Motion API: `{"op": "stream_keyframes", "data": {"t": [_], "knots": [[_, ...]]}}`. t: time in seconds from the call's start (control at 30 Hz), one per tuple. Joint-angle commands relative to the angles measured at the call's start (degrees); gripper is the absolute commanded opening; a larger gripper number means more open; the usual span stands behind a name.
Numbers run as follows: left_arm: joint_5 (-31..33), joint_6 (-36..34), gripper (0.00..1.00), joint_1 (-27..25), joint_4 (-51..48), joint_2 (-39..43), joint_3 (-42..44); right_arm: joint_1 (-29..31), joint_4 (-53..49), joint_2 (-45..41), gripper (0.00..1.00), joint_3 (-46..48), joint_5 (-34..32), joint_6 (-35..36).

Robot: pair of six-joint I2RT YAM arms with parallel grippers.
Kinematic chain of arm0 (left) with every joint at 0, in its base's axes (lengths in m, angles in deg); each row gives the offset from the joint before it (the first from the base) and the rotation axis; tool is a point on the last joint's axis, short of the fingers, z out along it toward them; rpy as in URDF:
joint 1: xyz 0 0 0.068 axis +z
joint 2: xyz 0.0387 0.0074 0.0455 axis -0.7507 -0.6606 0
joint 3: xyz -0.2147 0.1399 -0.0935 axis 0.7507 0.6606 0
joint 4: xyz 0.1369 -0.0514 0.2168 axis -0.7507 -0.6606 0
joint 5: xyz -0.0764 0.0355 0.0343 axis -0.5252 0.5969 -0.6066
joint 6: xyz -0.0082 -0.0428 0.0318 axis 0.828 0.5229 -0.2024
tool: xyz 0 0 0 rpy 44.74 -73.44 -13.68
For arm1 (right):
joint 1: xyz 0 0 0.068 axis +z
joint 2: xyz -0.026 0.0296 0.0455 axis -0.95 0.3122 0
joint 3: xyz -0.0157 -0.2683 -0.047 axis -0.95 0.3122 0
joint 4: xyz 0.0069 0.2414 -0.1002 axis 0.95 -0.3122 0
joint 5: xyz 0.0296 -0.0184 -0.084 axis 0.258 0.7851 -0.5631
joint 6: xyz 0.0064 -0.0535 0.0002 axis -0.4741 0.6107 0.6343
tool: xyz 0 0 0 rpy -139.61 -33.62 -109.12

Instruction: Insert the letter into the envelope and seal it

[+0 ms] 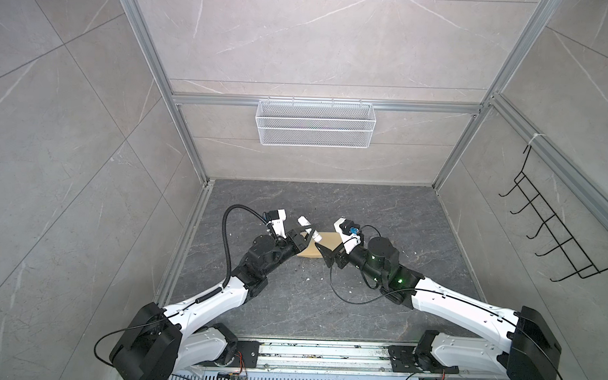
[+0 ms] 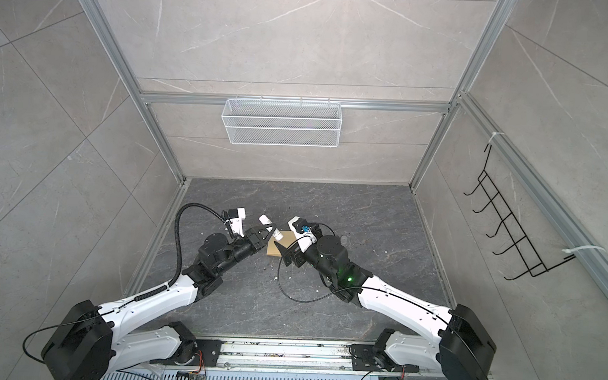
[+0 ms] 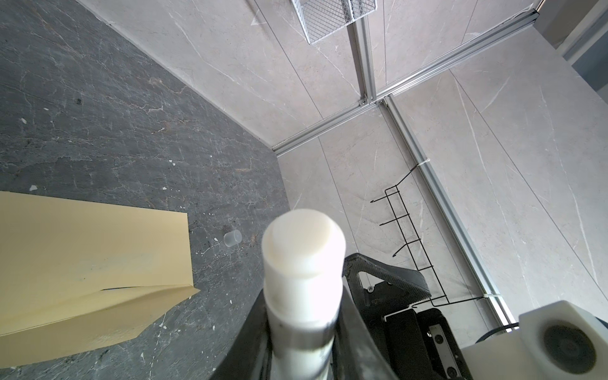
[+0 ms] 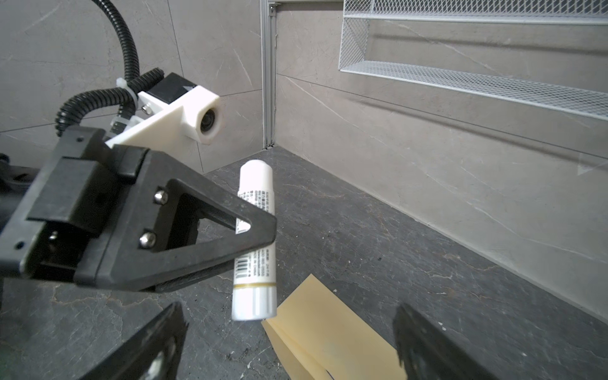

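left claw (image 4: 260,235) clamping glue stick (image 4: 253,296), right claw (image 4: 289,325) spread wide, envelope (image 1: 327,241) partly hidden beneath both arms

Barcode (image 4: 242,265) on glue stick (image 4: 254,289) (small txt unreadable)

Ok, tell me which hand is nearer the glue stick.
Left. The left hand is shut on the glue stick, holding it tilted above the envelope. The right hand is open, close to the stick's lower end but not touching it.
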Motion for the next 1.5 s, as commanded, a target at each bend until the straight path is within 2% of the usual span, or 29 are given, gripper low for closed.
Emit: {"op": "stream_keyframes", "data": {"t": [0.0,0.27,0.5,0.73,1.17,1.33,1.47], "knots": [[0.67,-1.52,0.00,-0.15,1.70,1.57,-2.95,0.22,-2.00,-1.41,0.99,-0.52,-1.81,-2.35],[0.75,-1.67,0.00,-0.13,1.56,2.41,-2.67,0.28,-3.59,-0.39,0.98,-1.19,2.13,-0.38],[0.74,-1.56,0.00,-0.19,1.30,2.45,-2.71,0.81,-3.20,1.49,0.80,-3.04,2.10,3.26],[0.66,-1.36,0.00,-0.22,1.55,2.28,-2.65,2.27,-2.96,5.04,0.72,-5.77,0.54,5.70],[0.39,-1.26,0.00,-0.13,1.61,2.20,-2.76,2.64,-1.28,7.42,0.51,-6.36,-0.98,5.23],[-0.28,-1.27,0.00,-0.18,2.04,1.62,-2.77,2.68,-1.45,7.75,0.37,-6.50,-0.81,5.04],[-1.73,-3.05,0.00,-0.18,3.13,0.99,-2.70,2.65,-1.14,7.30,0.30,-6.15,-0.23,4.30]]}}
